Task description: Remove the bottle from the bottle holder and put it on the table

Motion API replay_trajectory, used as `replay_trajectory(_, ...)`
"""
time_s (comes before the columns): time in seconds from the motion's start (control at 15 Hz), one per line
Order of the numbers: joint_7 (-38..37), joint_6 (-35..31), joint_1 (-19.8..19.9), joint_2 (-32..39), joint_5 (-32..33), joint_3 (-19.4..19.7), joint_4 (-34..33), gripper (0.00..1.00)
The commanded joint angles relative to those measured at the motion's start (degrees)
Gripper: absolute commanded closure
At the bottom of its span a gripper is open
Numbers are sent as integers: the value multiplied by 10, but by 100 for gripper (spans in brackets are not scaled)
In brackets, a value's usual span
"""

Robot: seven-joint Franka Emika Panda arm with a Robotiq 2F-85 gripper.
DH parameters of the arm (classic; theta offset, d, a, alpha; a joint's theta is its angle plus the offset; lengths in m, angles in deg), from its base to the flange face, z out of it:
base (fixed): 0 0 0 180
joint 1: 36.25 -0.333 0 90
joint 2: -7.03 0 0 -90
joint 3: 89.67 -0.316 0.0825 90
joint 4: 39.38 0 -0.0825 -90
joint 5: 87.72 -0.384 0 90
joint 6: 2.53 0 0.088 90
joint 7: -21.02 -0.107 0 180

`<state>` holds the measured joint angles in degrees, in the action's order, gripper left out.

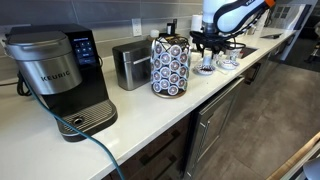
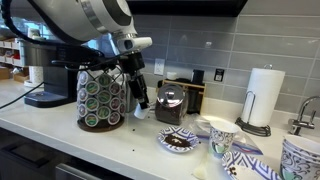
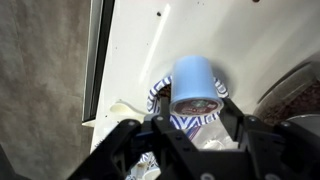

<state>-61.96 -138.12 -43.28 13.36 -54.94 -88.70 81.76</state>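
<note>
In the wrist view a short light-blue coffee pod is held up in my gripper above a blue-and-white patterned saucer point(image 3: 158, 96) on the white table point(image 3: 200, 30). My gripper point(image 3: 196, 104) has one finger on each side of the pod's near end, and the fingers look closed against it. In both exterior views the gripper point(image 1: 207, 47) point(image 2: 138, 100) points down just beside the pod carousel, well above the table point(image 1: 150, 112) point(image 2: 130, 142). The pod is small but can be made out there.
A Keurig machine point(image 1: 55, 75), a steel box point(image 1: 130, 65) and a pod carousel point(image 1: 170, 68) point(image 2: 100, 100) stand along the counter. A dark jar point(image 2: 170, 105), a plate point(image 2: 180, 141), patterned cups point(image 2: 220, 136) and a paper-towel roll point(image 2: 263, 95) stand nearby. The table edge point(image 3: 98, 70) lies close to the saucer.
</note>
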Motion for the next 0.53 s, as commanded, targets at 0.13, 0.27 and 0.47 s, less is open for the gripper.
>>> replay_trajectory(0.13, -103, 10, -7, -6, 75, -10, 23, 71)
replay_trajectory(0.27, -136, -1, -7, -8, 102, -13, 35, 71)
replay_trajectory(0.47, -181, -14, -6, -13, 142, -17, 55, 71)
